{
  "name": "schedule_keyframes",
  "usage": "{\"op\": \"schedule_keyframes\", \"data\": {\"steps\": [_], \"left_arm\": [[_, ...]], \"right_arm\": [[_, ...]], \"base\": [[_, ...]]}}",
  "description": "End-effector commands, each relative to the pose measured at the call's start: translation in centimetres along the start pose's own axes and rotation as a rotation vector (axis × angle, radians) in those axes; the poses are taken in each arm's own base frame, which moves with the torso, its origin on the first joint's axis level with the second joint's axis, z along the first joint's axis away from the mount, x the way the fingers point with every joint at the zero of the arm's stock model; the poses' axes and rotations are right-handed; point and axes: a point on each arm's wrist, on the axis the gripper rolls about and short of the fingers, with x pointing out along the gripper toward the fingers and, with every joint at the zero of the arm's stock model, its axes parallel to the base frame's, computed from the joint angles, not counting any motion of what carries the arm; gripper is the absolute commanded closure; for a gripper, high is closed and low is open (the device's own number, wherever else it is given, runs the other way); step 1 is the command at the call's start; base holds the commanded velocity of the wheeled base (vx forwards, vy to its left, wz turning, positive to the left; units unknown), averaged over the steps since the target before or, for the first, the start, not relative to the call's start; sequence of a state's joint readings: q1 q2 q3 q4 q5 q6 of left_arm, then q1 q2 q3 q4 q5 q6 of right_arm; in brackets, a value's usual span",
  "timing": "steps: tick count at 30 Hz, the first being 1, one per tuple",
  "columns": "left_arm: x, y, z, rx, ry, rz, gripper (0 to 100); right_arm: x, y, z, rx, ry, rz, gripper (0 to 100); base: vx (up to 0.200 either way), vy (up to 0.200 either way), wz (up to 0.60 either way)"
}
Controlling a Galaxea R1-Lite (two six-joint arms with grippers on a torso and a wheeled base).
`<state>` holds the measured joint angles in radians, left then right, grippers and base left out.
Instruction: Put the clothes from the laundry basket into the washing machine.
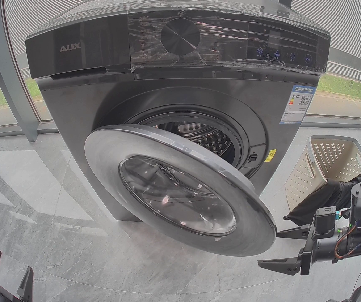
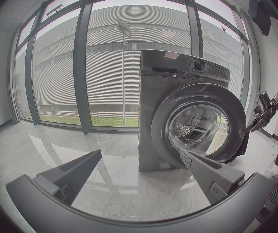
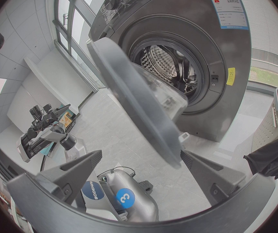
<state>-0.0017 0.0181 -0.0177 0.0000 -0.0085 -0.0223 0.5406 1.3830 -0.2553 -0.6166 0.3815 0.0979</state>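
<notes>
**Door open, black garment on laundry basket**

We see the black garment draped over the laundry basket's rim, beside the washing machine. Our right gripper, fingers apart, hangs near the open door; our left gripper gapes too.

- Head camera: close before the washing machine, looking forward and down onto its open door.
- Left wrist camera: low, farther back, facing the machine's front.
- Right wrist camera: near the door's edge, looking into the drum.
- All share the door; head and right wrist share the laundry basket.
</notes>
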Motion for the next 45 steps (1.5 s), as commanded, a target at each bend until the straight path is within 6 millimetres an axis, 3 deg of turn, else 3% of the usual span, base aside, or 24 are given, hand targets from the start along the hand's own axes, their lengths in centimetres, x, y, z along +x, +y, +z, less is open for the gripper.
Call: {"op": "schedule_keyframes", "data": {"steps": [1, 13, 17, 21, 25, 27, 29, 35, 39, 45], "left_arm": [[0.0, 0.0, -0.5, -0.001, 0.003, 0.0, 0], [0.0, 0.0, -0.5, -0.004, 0.001, 0.0, 0], [0.0, 0.0, -0.5, -0.002, 0.001, 0.0, 0], [0.0, 0.0, -0.5, 0.001, 0.003, 0.0, 0], [0.0, 0.0, -0.5, 0.001, 0.001, 0.001, 0], [0.0, 0.0, -0.5, 0.001, 0.003, 0.0, 0], [0.0, 0.0, -0.5, 0.001, 0.003, 0.001, 0], [0.0, 0.0, -0.5, -0.002, 0.003, 0.0, 0], [0.0, 0.0, -0.5, -0.004, 0.001, 0.001, 0], [0.0, 0.0, -0.5, 0.001, 0.001, 0.004, 0]], "right_arm": [[-0.9, 0.2, -0.2, -0.007, -0.022, -0.005, 0], [-4.4, 1.3, 1.4, 0.046, -0.206, 0.037, 0], [-4.5, 1.3, 2.1, 0.07, -0.231, 0.036, 0], [-3.2, -0.5, 3.7, 0.11, -0.235, -0.065, 0], [-0.6, -2.0, 4.5, 0.141, -0.189, -0.186, 0], [0.0, -2.4, 4.5, 0.151, -0.175, -0.219, 0], [2.4, -3.3, 3.9, 0.153, -0.1, -0.295, 0], [5.2, -4.6, 3.2, 0.152, -0.073, -0.297, 0], [6.3, -4.4, 3.2, 0.138, -0.112, -0.253, 0], [6.4, -3.4, 2.0, 0.126, -0.092, -0.172, 0]], "base": [[0.0, 0.0, 0.0], [0.0, 0.0, 0.0], [0.0, 0.0, 0.0], [0.0, 0.0, 0.0], [0.0, 0.0, 0.0], [0.0, 0.0, 0.0], [0.0, 0.0, 0.0], [0.0, 0.0, 0.0], [0.0, 0.0, 0.0], [-0.1, 0.0, 0.0]]}}
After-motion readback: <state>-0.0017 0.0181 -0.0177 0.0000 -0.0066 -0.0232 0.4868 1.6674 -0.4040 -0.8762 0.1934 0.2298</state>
